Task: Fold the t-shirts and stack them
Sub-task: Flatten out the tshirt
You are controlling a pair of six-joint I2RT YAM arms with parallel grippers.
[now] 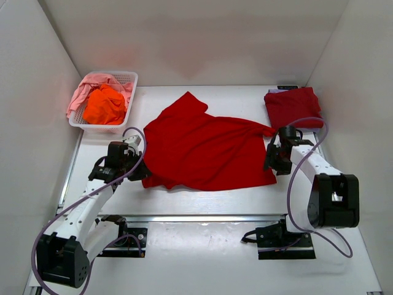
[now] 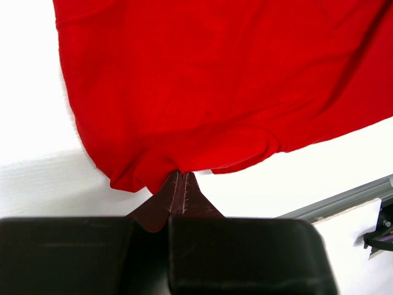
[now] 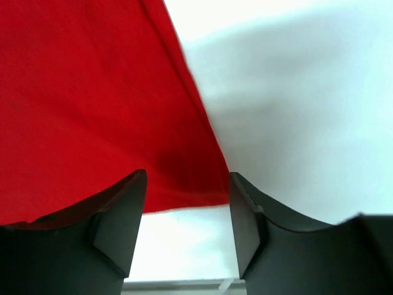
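Pinches the lower-left hem of the bright red t-shirt [image 1: 206, 147], spread across mid-frame, in the tightly closed left gripper [image 2: 181, 183]. Shows the right gripper [image 3: 187, 209] parted partway above the shirt's lower-right corner, cloth contact unclear.

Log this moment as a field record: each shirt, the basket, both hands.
bright red shirt: spread on the table, rumpled, not folded
crimson shirt: folded, far right corner
orange shirt: crumpled in the basket
pink shirt: in the basket, draped over its rim
basket: white mesh, far left corner
left hand: shut on the bright red shirt's near left edge
right hand: open, jaws apart at the bright red shirt's near right corner
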